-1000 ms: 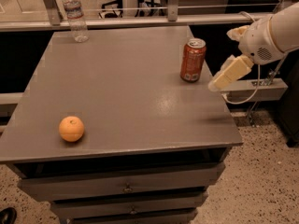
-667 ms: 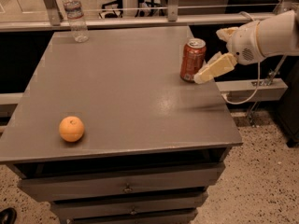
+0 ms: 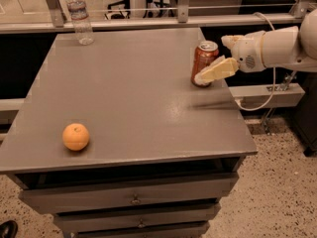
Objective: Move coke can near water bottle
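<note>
My gripper [image 3: 212, 58] has moved in from the right of the coke can [image 3: 203, 58] and now flanks it, fingers [image 3: 216, 69] apart. Grasp pending; water bottle [image 3: 79, 16] well apart.

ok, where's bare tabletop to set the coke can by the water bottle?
Bare table right of the water bottle along the back edge, and across the middle between bottle, orange and coke can. Crowded only at the right edge, where the gripper sits at the can.
</note>
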